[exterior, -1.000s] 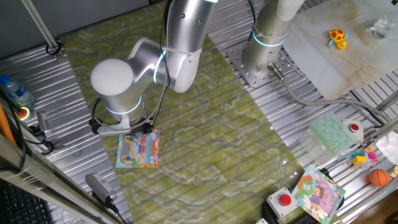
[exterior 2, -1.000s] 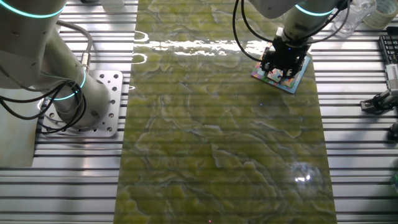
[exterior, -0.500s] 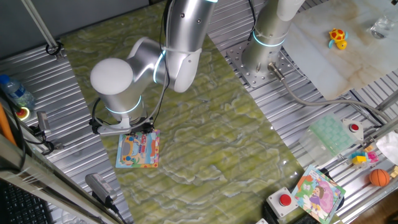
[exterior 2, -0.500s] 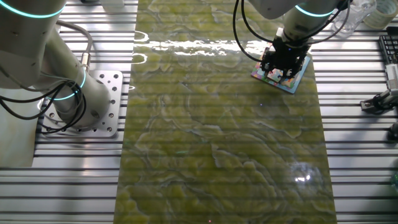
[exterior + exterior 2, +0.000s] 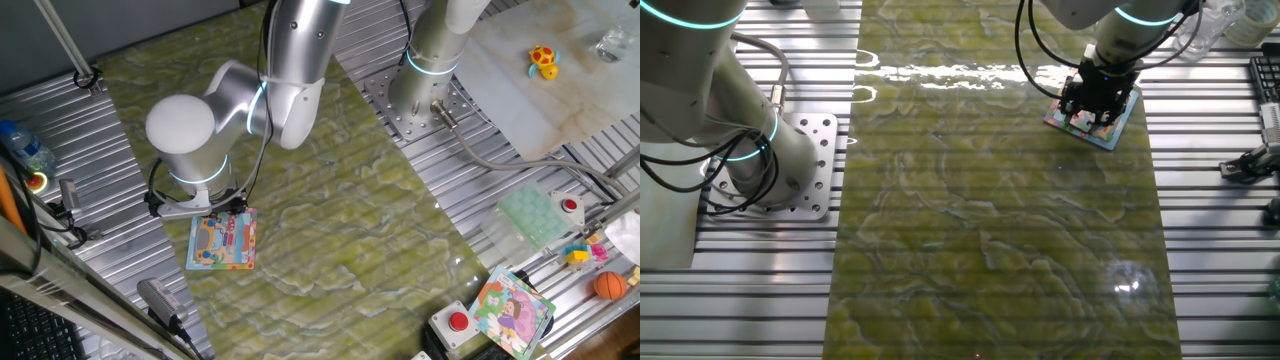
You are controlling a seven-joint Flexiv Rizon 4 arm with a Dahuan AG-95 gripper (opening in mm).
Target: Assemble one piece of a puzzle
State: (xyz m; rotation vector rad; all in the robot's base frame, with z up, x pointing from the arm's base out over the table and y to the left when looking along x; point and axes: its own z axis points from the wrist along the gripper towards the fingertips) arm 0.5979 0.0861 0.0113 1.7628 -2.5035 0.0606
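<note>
The other fixed view has the gripper [image 5: 1097, 103] sitting right down on the puzzle [image 5: 1118, 131], at about 1 o'clock on the green mat [image 5: 990, 220]. Can't tell if it's clenched, and the piece isn't visible.

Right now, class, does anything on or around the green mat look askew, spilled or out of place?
Nothing stands out. The puzzle lies flat on the green mat, the gripper low over it. The piece is not visible.
</note>
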